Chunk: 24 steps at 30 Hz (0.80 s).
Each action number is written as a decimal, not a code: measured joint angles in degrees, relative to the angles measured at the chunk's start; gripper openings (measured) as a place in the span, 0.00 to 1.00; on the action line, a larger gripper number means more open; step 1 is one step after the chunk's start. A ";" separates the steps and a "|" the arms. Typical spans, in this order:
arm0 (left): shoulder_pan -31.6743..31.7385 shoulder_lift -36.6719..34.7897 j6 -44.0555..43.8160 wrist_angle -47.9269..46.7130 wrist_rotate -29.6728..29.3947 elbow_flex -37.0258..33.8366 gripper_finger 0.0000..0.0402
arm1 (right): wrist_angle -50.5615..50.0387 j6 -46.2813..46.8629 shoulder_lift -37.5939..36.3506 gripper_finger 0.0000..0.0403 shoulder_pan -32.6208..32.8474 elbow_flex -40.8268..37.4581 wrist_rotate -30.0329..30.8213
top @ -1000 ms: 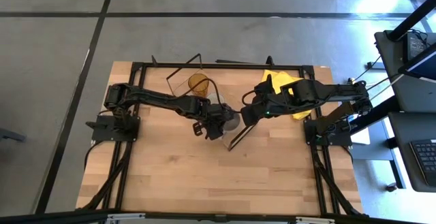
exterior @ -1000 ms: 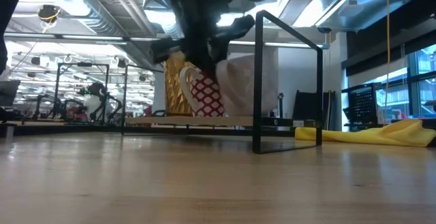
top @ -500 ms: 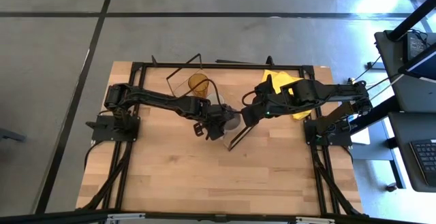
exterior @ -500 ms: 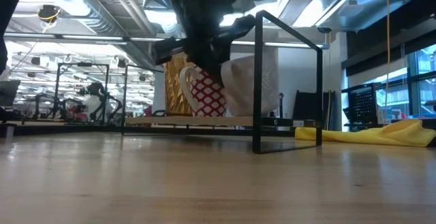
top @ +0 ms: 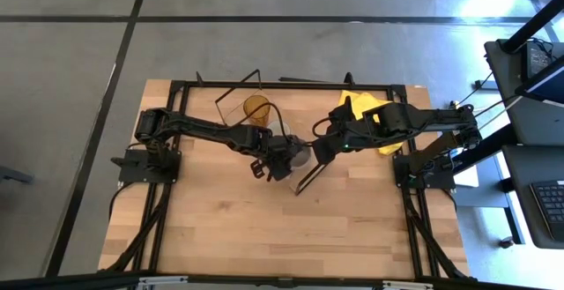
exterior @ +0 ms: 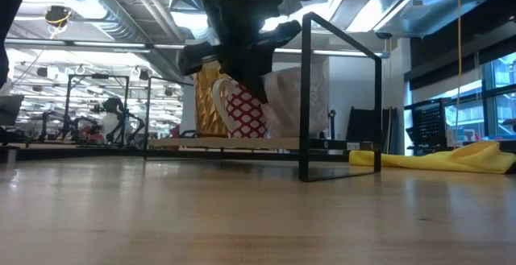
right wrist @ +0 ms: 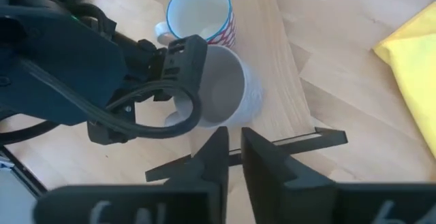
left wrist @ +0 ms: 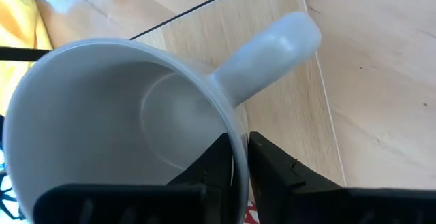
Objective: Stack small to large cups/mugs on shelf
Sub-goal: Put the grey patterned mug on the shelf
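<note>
The grey mug (top: 300, 156) stands at the shelf's right end, mouth up, with my left gripper (top: 284, 154) shut on its rim. The white mug with a red pattern (right wrist: 201, 13) stands on the shelf board (right wrist: 272, 60) beside it, and the amber tumbler (top: 257, 107) stands beyond that. In the low view the tumbler (exterior: 205, 104), the white mug (exterior: 242, 108) and the grey mug (exterior: 298, 100) stand in a row between the black wire frames (exterior: 343, 47). My right gripper (top: 319, 149) is shut and empty, just right of the grey mug. My left gripper holds the grey mug's rim (left wrist: 235, 132) just beside the handle (left wrist: 272, 47), one finger inside the mug and one outside. The fingers come slanting down from the table's left. The mug is about upright; I cannot tell whether its base touches the shelf board (exterior: 242, 142).
A yellow cloth (top: 370, 114) lies on the table at the far right, behind my right arm. The shelf's right wire frame (top: 308, 180) stands close to both grippers. The near half of the wooden table (top: 282, 228) is bare.
My left gripper has shifted a little sideways with the grey mug beside the white mug. The right arm has kept still.
</note>
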 joint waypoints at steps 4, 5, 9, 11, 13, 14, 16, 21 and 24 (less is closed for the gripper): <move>0.02 0.00 -1.67 0.42 0.17 0.02 0.15 | -0.58 0.97 0.00 0.20 0.01 0.00 0.11; 0.02 0.00 -1.80 0.48 0.16 0.02 0.16 | -0.82 1.07 0.00 0.22 0.01 0.00 0.21; 0.02 -0.04 -1.86 0.28 -0.26 0.02 0.22 | -1.01 1.25 0.00 0.29 0.01 0.00 0.50; 0.00 -0.04 -1.86 0.10 -0.82 0.02 0.24 | -1.01 1.23 0.00 0.32 0.01 0.00 0.63; 0.00 -0.04 -1.86 -0.11 -1.88 0.02 0.25 | -1.04 1.18 0.00 0.33 0.00 0.00 0.63; 0.01 -0.04 -1.86 -0.13 -2.22 0.02 0.25 | -1.05 1.17 0.00 0.33 0.01 0.00 0.63; 0.02 -0.10 -1.84 -0.13 -2.74 0.02 0.25 | -1.09 1.12 0.00 0.34 0.01 0.00 0.63; -0.72 -0.42 -1.20 0.07 -4.64 0.02 0.25 | -1.56 0.92 0.00 0.33 -0.01 0.00 1.54; -1.87 -0.42 -1.15 -0.21 -8.69 0.54 0.25 | -2.52 0.90 0.00 0.33 -0.01 0.00 1.95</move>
